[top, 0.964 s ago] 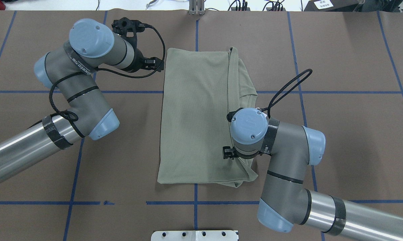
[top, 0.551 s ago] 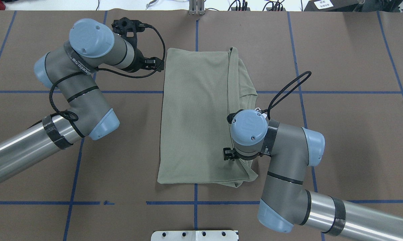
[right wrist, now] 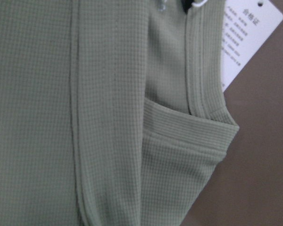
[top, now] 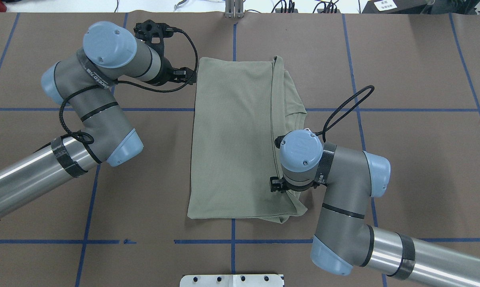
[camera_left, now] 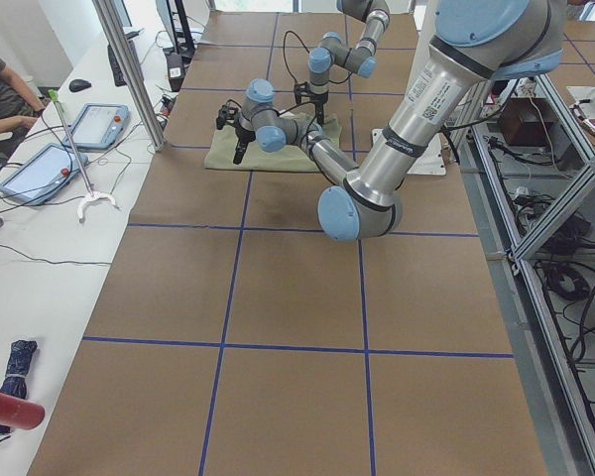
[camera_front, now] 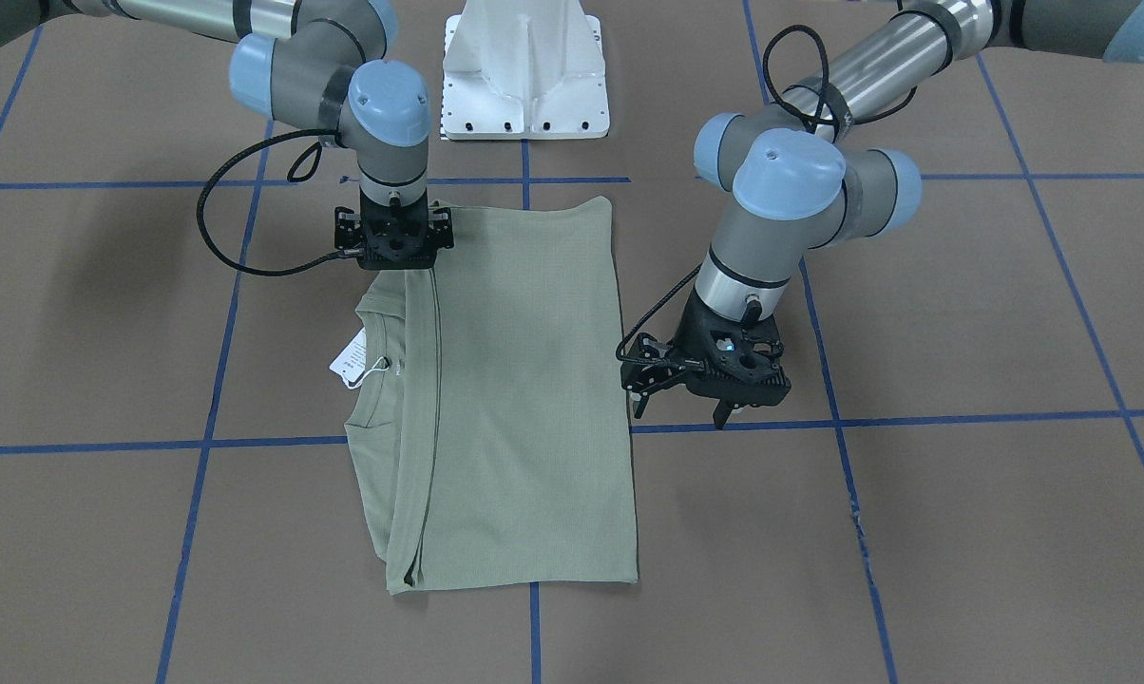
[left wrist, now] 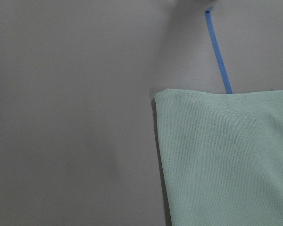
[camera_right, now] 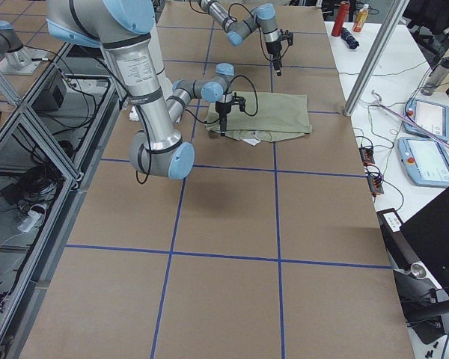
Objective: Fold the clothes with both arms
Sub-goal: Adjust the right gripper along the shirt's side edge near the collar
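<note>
The sage-green shirt (top: 232, 139) lies folded lengthwise into a tall rectangle in the middle of the table, and it also shows in the front view (camera_front: 515, 380). Its collar and white tag (camera_front: 352, 359) stick out on the robot's right side. My right gripper (camera_front: 396, 258) points straight down onto the shirt's folded edge near the robot's end. Its fingers are hidden, and the right wrist view shows only fabric (right wrist: 108, 117), the tag (right wrist: 247, 37) and some table top. My left gripper (camera_front: 695, 410) hovers empty just beside the shirt's far left corner (left wrist: 179, 108), its prongs apart.
The white pedestal base (camera_front: 526, 76) stands at the robot's edge of the table. Blue tape lines (top: 144, 109) cross the brown table top. A side bench with tablets (camera_left: 99, 124) and a metal post (camera_left: 129, 69) lies beyond the far edge.
My right wrist has shifted a little toward the robot and to the right over the shirt's edge. The left arm and the shirt have hardly moved.
</note>
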`<state>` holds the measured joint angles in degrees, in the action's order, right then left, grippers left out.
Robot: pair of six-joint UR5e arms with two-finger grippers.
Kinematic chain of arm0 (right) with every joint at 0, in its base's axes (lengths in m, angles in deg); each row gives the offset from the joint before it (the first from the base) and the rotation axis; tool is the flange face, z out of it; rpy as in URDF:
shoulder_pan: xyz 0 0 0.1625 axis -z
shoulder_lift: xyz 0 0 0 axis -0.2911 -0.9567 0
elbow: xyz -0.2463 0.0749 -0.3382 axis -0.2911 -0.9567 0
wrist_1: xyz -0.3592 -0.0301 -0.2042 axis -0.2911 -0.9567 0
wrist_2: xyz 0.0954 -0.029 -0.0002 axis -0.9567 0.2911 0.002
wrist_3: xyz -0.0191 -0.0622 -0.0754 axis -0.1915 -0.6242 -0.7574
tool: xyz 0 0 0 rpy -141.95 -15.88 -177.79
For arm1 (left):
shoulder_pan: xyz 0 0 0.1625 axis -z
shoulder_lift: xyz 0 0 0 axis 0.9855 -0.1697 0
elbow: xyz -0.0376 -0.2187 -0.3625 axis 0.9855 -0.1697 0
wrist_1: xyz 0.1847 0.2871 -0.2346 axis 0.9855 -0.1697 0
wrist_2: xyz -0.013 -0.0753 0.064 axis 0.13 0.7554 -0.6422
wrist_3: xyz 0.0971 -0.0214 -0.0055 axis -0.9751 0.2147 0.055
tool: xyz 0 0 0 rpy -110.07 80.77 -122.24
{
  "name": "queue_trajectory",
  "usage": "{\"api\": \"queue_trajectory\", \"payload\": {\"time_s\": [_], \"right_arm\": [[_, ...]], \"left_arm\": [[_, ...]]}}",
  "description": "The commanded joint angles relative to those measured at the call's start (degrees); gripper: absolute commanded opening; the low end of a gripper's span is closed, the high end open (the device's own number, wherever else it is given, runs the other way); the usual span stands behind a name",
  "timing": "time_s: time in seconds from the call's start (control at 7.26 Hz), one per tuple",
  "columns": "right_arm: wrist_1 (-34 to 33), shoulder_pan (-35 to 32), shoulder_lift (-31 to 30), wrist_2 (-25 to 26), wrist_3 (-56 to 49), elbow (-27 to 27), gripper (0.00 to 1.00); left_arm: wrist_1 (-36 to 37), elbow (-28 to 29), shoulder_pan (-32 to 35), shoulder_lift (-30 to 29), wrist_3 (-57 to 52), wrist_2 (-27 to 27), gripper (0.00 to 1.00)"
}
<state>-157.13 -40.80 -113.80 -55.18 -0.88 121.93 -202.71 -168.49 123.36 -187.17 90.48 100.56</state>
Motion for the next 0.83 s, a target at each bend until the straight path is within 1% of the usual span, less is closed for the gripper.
{"api": "queue_trajectory", "payload": {"time_s": [0.0,0.28,0.55,0.69], "right_arm": [[0.0,-1.7,-1.7,-0.5,-0.2,0.5,1.0],[0.3,-2.8,-4.0,-1.1,-0.2,1.4,1.0],[0.4,-3.1,-6.6,-1.0,-0.2,3.6,1.0],[0.4,-3.6,-6.9,-1.1,-0.2,5.1,1.0]], "left_arm": [[0.0,0.0,-0.1,-0.1,0.0,0.0,1.0],[0.0,-0.1,-0.1,-0.3,0.1,0.0,1.0],[0.0,-0.1,-0.2,-0.3,0.1,0.0,1.0],[0.0,-0.2,-0.2,-0.3,0.1,0.0,1.0]]}}
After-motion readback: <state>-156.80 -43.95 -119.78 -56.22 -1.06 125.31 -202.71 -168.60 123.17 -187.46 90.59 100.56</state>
